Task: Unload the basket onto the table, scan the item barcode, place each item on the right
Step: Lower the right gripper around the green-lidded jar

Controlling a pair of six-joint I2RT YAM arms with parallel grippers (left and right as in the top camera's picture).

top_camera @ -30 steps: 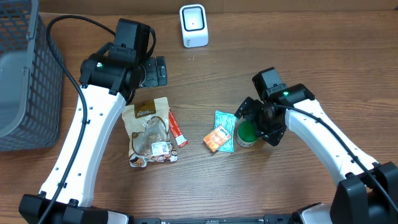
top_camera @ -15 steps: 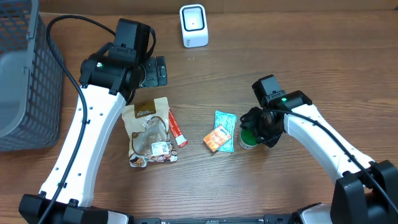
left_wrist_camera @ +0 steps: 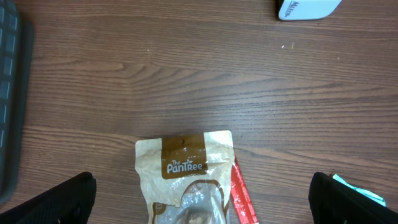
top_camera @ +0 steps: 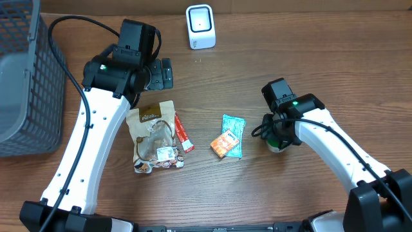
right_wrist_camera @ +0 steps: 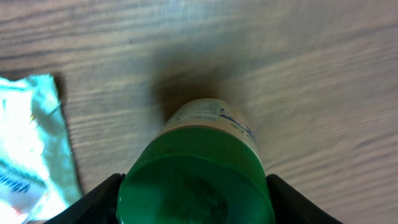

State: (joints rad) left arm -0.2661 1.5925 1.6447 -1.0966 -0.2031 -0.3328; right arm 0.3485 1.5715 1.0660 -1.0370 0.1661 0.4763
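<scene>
Near the teal packet [top_camera: 235,125], right tool [right_wrist_camera: 196,200] clamps green-capped bottle [right_wrist_camera: 198,177]; left tool [left_wrist_camera: 205,199] gapes.

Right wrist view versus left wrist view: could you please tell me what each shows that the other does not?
Only the right wrist: a green-capped bottle clamped in the right end effector. Only the left wrist: a brown snack bag, a red stick packet, the white scanner and a basket edge. Both: the wooden table and a teal packet.
</scene>
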